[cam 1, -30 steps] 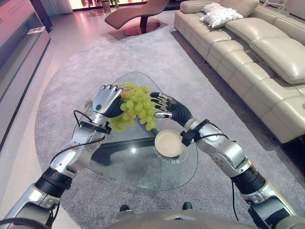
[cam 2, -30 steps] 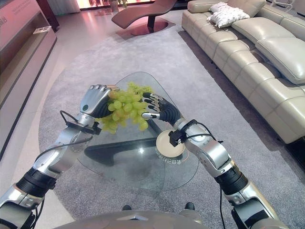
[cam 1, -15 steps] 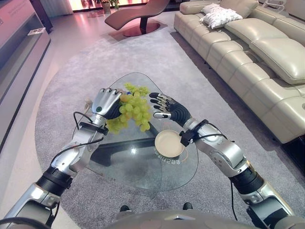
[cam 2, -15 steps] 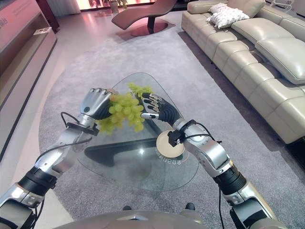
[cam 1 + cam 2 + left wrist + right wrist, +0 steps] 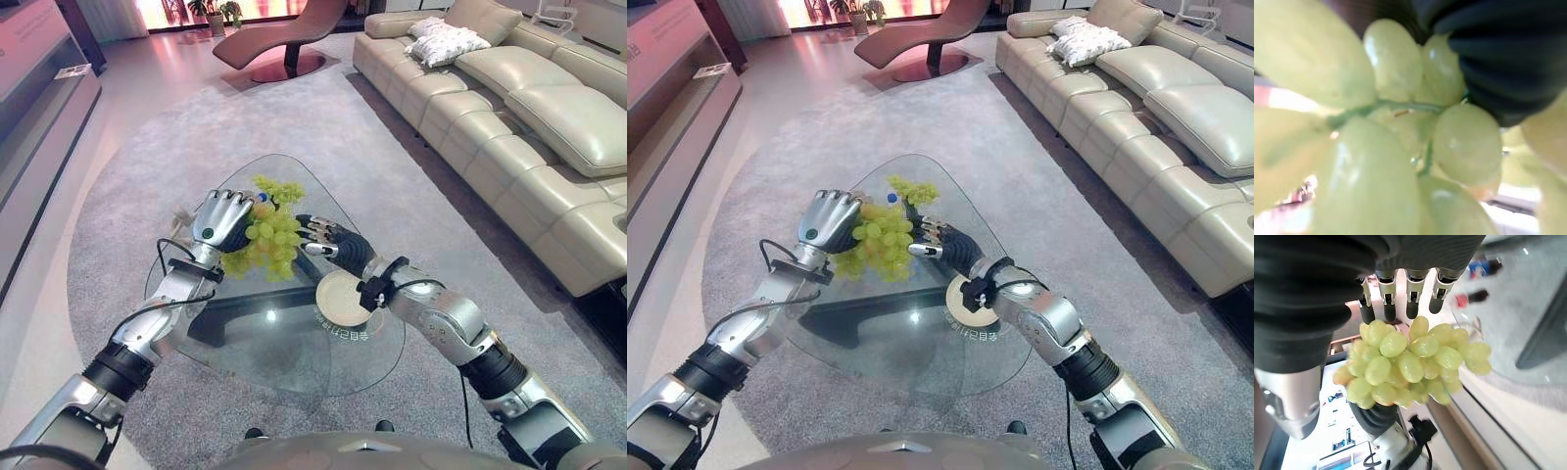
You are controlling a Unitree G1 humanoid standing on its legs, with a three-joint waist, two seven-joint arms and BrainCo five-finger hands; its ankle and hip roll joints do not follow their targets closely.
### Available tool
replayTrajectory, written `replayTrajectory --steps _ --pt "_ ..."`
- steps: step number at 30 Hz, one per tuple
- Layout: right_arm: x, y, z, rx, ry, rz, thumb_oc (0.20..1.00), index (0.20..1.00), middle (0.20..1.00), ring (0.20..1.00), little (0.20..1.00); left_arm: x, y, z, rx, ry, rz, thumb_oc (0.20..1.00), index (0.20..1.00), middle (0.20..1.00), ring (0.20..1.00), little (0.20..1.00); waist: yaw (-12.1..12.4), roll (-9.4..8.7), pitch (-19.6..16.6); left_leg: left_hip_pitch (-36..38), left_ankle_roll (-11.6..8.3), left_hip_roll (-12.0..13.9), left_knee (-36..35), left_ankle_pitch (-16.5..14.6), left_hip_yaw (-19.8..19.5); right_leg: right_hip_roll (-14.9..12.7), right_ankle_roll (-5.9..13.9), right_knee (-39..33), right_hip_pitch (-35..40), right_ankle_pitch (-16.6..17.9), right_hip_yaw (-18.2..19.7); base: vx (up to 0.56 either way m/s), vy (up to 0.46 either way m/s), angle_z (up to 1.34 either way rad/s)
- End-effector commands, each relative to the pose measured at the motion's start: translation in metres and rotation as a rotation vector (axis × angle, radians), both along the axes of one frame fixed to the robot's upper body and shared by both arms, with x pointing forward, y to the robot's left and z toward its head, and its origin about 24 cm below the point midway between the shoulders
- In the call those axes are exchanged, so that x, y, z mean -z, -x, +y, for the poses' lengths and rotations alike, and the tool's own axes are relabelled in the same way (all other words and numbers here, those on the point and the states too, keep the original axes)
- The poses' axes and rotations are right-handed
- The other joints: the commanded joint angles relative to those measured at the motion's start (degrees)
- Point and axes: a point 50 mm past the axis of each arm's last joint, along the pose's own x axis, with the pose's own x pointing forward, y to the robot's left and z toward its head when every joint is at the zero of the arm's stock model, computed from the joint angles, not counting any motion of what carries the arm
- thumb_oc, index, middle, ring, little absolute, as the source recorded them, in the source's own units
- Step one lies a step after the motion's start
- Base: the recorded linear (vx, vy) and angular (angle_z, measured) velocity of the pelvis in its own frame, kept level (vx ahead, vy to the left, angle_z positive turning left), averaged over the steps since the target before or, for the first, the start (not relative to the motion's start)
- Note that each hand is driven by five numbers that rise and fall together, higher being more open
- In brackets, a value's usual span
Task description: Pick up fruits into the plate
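My left hand [image 5: 220, 217] is shut on a bunch of green grapes [image 5: 263, 243] and holds it well above the glass table [image 5: 284, 343]. In the left wrist view the grapes [image 5: 1376, 147] press right against the hand. My right hand [image 5: 333, 243] is open beside the bunch, and its straight fingers [image 5: 1413, 298] reach the grapes [image 5: 1410, 362] from the other side. A small round beige plate [image 5: 338, 299] lies on the glass under my right wrist, to the right of the hanging bunch.
A small blue object [image 5: 263, 196] sits beyond the bunch. The table stands on a grey round rug [image 5: 127, 157]. A long cream sofa [image 5: 509, 108] runs along the right, and a brown lounge chair [image 5: 284, 39] stands beyond the rug.
My left hand has lowered the grapes a little toward the table. My right hand has dropped and closed in beside the bunch. The view has shifted slightly.
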Motion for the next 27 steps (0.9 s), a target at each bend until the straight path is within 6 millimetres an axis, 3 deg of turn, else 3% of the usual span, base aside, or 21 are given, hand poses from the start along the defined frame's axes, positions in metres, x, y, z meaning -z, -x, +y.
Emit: replayTrajectory --steps 1,7,12,16,27 --pt "-0.028 0.002 0.032 -0.119 -0.139 -0.009 1.000 1.000 1.000 1.000 1.000 -0.051 -0.022 -0.009 0.009 -0.013 -0.270 0.200 0.200 0.200 0.200 0.200 0.1 -1.74 -0.4 -0.8 1.24 0.1 1.5 -4.9 -0.6 -2.8 1.80 3.4 1.8 -4.8 -2.0 0.00 0.000 0.00" --pt "-0.019 0.005 0.036 -0.133 -0.143 0.043 1.000 1.000 1.000 1.000 1.000 -0.056 -0.027 0.006 -0.030 -0.011 -0.324 0.200 0.200 0.200 0.200 0.200 0.2 -1.73 -0.8 -0.7 1.14 0.0 1.4 -4.7 -0.7 -2.9 1.74 3.3 1.8 -4.7 -2.0 0.00 0.000 0.00" --pt "-0.022 0.003 0.039 -0.137 -0.162 0.041 1.000 1.000 1.000 1.000 1.000 -0.057 -0.032 0.001 -0.003 -0.047 -0.269 0.200 0.200 0.200 0.200 0.200 -0.1 -1.55 -1.1 -0.7 1.10 0.0 1.5 -4.7 -0.7 -2.9 1.75 3.5 1.8 -4.6 -1.8 0.00 0.000 0.00" --pt "-0.026 0.002 0.044 -0.134 -0.167 0.011 1.000 1.000 1.000 1.000 1.000 -0.047 -0.034 -0.007 0.009 -0.068 -0.189 0.200 0.200 0.200 0.200 0.200 -0.4 -1.36 -1.2 -0.7 1.23 0.0 1.6 -4.9 -0.5 -2.9 1.90 3.5 1.6 -4.7 -1.5 0.00 0.000 0.00" --pt "-0.031 0.000 0.041 -0.102 -0.158 -0.062 1.000 1.000 1.000 1.000 1.000 -0.025 -0.033 -0.006 -0.002 -0.083 -0.084 0.200 0.200 0.200 0.200 0.200 -0.6 -1.11 -0.5 -0.6 1.58 -0.1 1.8 -4.8 -0.1 -3.1 2.01 3.5 1.4 -4.5 -1.4 0.00 0.002 -0.06"
